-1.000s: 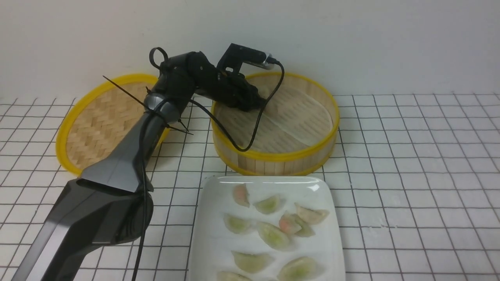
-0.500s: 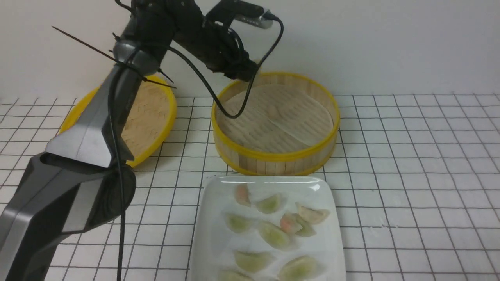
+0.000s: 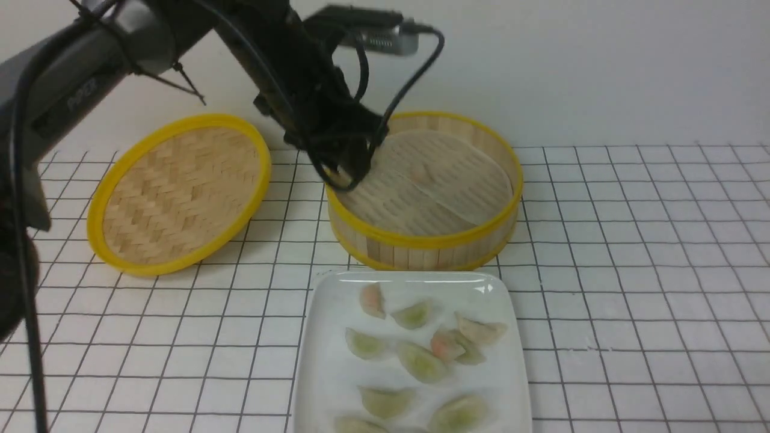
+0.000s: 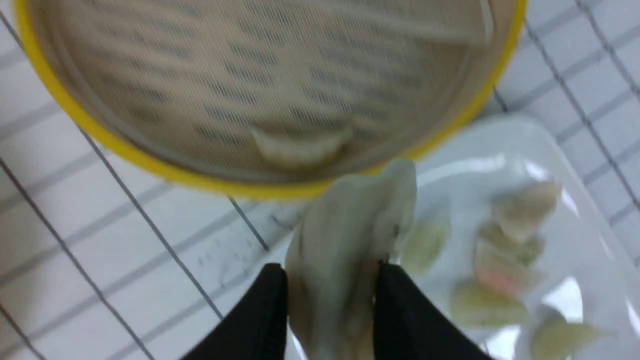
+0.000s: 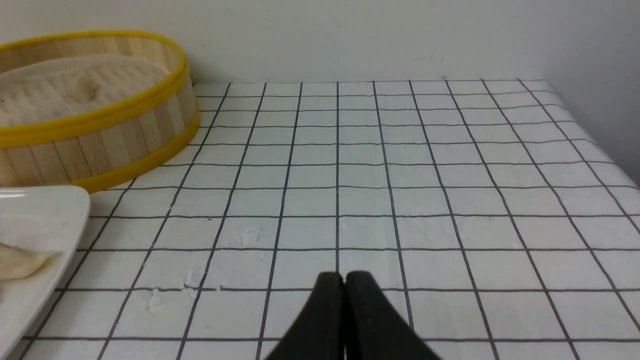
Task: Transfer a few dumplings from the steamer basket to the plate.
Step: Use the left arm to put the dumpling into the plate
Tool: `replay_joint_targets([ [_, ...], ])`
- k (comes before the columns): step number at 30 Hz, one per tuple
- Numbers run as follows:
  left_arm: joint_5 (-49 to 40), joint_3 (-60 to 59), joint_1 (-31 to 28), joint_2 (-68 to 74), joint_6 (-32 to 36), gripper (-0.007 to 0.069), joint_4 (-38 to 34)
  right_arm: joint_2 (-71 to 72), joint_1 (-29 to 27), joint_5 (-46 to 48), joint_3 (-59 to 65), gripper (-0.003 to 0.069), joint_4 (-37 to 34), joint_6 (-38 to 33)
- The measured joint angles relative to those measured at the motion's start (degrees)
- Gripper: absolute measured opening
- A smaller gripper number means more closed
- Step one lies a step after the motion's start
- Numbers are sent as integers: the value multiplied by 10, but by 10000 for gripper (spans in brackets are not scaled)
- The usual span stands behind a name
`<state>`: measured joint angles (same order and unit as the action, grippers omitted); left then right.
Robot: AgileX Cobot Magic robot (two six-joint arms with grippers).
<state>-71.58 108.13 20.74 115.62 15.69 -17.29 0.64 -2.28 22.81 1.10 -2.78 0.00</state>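
Observation:
My left gripper [image 3: 348, 171] hangs over the near-left rim of the steamer basket [image 3: 424, 242]. In the left wrist view the left gripper [image 4: 330, 272] is shut on a pale dumpling [image 4: 355, 215], held in the air. One more dumpling [image 4: 300, 145] lies on the basket's liner; it also shows in the front view [image 3: 421, 174]. The white plate [image 3: 325, 343] lies in front of the basket with several dumplings [image 3: 421, 361] on it. My right gripper [image 5: 344, 280] is shut and empty, low over the table right of the plate [image 5: 45, 210].
The flat woven lid [image 3: 180, 192] with a yellow rim lies left of the basket. The checked tablecloth [image 3: 631, 270] spreads to the right of basket and plate. A white wall stands close behind the basket.
My left arm has risen out of the basket's back left and swung toward its near-left rim. The lid, earlier partly hidden by the arm, now shows whole.

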Motion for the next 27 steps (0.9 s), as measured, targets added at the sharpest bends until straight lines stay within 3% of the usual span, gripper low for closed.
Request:
replay_joint_targets([
  [5, 1, -96, 26, -5, 14, 196, -8, 0, 0, 0, 0, -8, 0, 0],
  [10, 14, -105, 53, 19, 14, 213, 8, 0, 0, 0, 0, -8, 0, 0],
  [14, 22, -105, 63, 22, 14, 332, 9, 0, 0, 0, 0, -8, 0, 0],
  [15, 36, -97, 65, 22, 14, 395, 9, 0, 0, 0, 0, -8, 0, 0],
  [18, 81, -71, 63, 22, 6, 455, 22, 0, 0, 0, 0, -8, 0, 0],
  [21, 120, -46, 55, 25, -13, 445, 43, 0, 0, 0, 0, -8, 0, 0],
  [27, 144, 130, 2, 104, -28, 287, 75, 0, 0, 0, 0, -8, 0, 0],
])
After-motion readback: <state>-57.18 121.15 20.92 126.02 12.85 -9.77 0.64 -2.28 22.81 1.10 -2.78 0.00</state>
